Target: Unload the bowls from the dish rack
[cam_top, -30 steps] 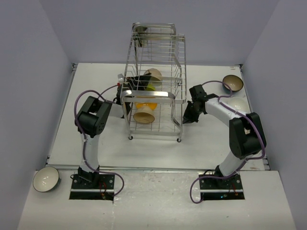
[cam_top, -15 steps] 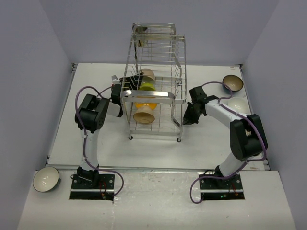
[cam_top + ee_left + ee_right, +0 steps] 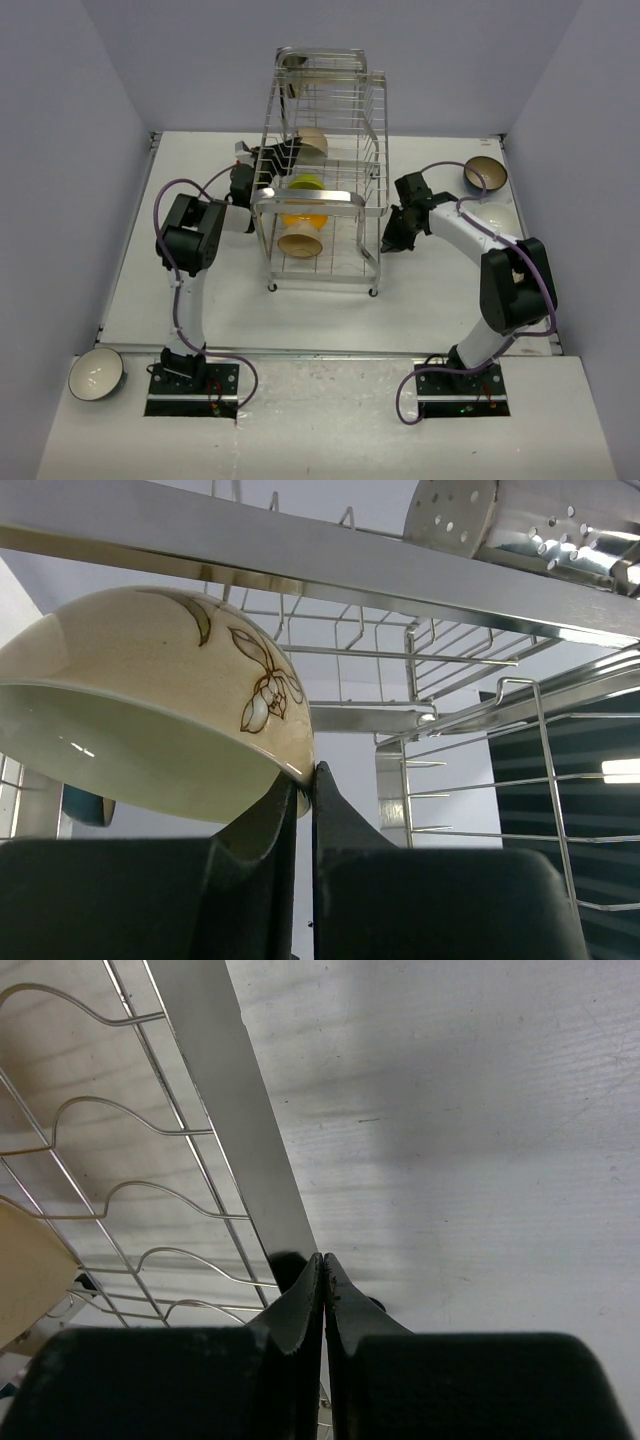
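Left gripper (image 3: 305, 772) pinches the rim of a cream flowered bowl (image 3: 150, 695), held among the wires at the left side of the dish rack (image 3: 310, 200). Rack stands mid-table. Right gripper (image 3: 322, 1260) pressed together, empty, just beside the rack's lower right bar.

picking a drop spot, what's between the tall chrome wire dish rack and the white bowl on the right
The right arm and its shut right gripper; the top view shows otherwise bare table.
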Robot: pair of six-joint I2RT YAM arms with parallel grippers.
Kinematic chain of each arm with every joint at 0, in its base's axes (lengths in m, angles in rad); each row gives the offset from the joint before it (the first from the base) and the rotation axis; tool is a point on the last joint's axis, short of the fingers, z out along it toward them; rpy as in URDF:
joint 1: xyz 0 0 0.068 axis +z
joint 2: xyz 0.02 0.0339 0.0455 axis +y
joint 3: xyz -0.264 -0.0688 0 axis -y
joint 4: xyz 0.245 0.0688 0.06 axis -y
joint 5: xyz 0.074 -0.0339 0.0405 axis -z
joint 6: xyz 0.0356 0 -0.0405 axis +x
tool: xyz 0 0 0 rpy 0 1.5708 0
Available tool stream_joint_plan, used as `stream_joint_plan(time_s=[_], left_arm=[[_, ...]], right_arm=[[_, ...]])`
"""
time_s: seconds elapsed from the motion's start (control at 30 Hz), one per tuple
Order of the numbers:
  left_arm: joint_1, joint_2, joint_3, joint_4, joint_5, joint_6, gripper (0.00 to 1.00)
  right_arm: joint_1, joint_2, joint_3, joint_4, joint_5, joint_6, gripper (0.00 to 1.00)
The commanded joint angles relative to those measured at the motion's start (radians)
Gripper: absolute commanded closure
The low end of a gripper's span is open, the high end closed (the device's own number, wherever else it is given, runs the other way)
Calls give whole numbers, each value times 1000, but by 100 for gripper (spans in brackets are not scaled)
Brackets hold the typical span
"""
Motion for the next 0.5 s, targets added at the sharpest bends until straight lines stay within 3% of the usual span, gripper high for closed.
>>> stream_joint_plan(time_s=[0.0, 0.47], left_arm=[[11, -50, 8, 373, 7, -41, 100], [49, -219, -171, 346, 73, -24, 100]], right_arm=[[9, 1, 53, 10, -17, 3, 100], [6, -10, 46, 8, -19, -34, 100]])
